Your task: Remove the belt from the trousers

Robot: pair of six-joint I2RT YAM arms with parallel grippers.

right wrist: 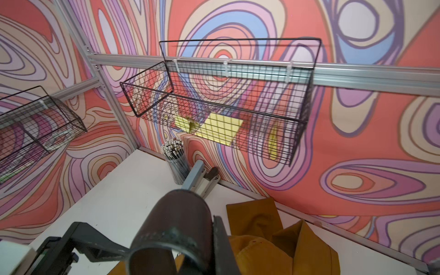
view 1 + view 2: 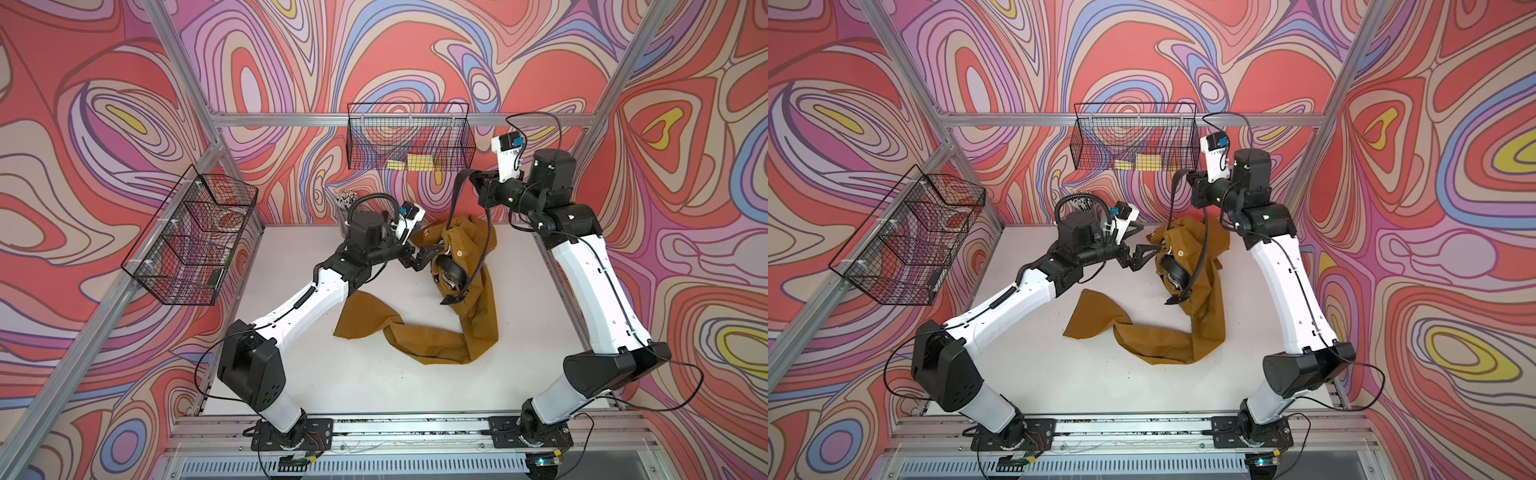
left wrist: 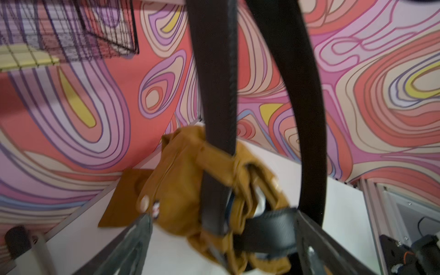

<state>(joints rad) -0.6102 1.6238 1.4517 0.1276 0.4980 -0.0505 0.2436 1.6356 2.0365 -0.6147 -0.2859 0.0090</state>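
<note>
R tool [image 2: 478,183] clamped on belt [image 2: 454,203], high off counter [image 2: 332,374]. Strap drops below it in two strands into trousers [image 2: 478,324] waist. L tool [image 2: 434,253] jaws wide, bunched waist right at its tips.

Stereo head overhead, one camera on each wrist.
Both top views look steeply down from the front onto the whole white table [image 2: 353,386] and the back wire basket [image 2: 374,141]. The left wrist view sits close against the trousers [image 3: 176,190] and belt [image 3: 216,95]. The right wrist view, higher, faces that basket, which all four views share.
</note>
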